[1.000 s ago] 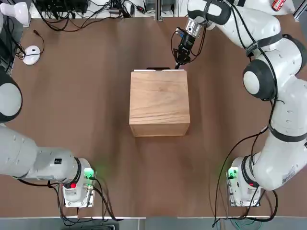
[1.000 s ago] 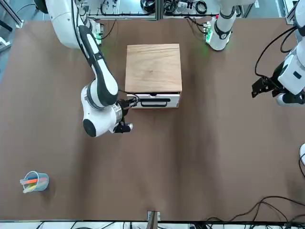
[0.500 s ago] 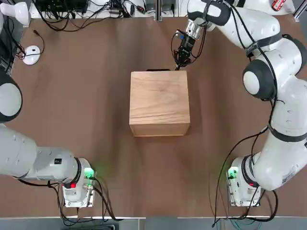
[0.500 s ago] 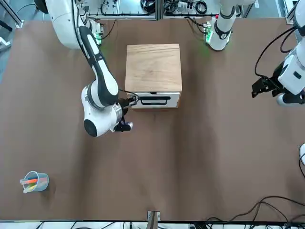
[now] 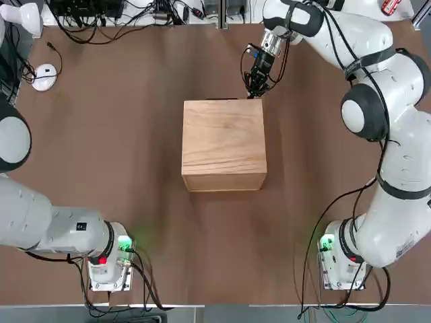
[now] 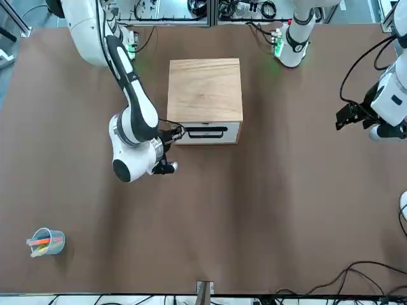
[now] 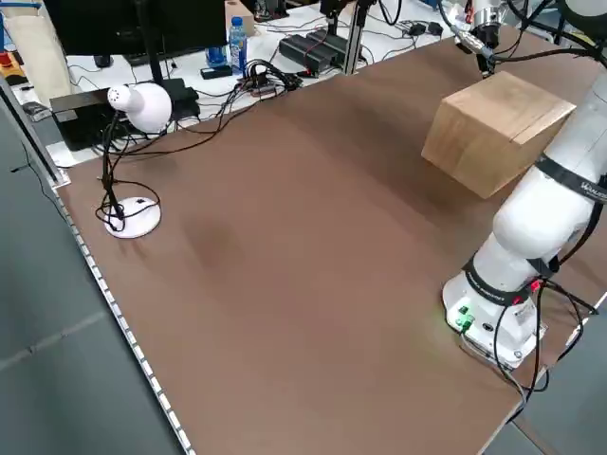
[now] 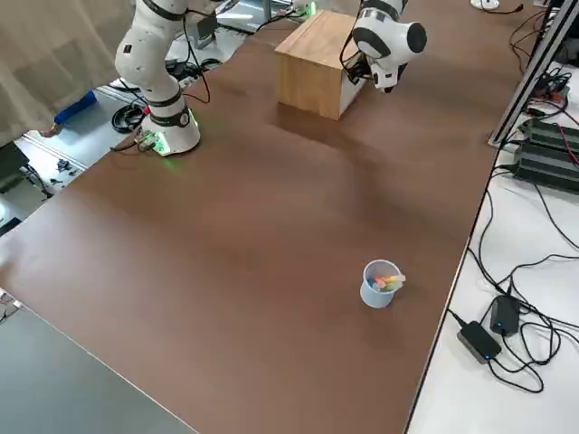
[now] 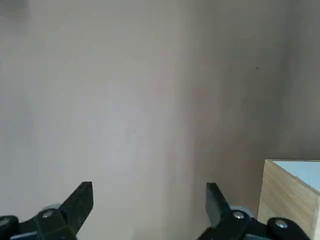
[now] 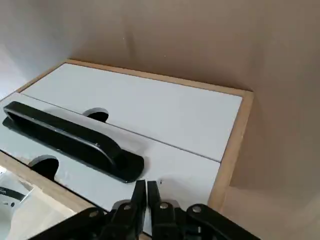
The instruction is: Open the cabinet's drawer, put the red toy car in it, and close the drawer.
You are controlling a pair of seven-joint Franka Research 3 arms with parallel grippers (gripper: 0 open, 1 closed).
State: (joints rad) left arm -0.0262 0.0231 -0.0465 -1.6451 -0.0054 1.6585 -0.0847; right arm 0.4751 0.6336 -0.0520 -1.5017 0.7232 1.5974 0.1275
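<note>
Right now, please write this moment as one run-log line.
drawer: closed in cabinet | right gripper: jaws shut, empty, at drawer front beside handle | left gripper: jaws open, parked | red toy car: not visible

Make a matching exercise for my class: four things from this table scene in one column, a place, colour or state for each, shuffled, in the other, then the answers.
Things:
1. cabinet
2. handle
3. right gripper
4. cup of pens

Descriptions:
A. black bar on a white front
B. stands alone near a table corner
C. light wooden box mid-table
D. fingers shut, at the drawer front

Pairs: 1-C, 2-A, 3-D, 4-B
</note>
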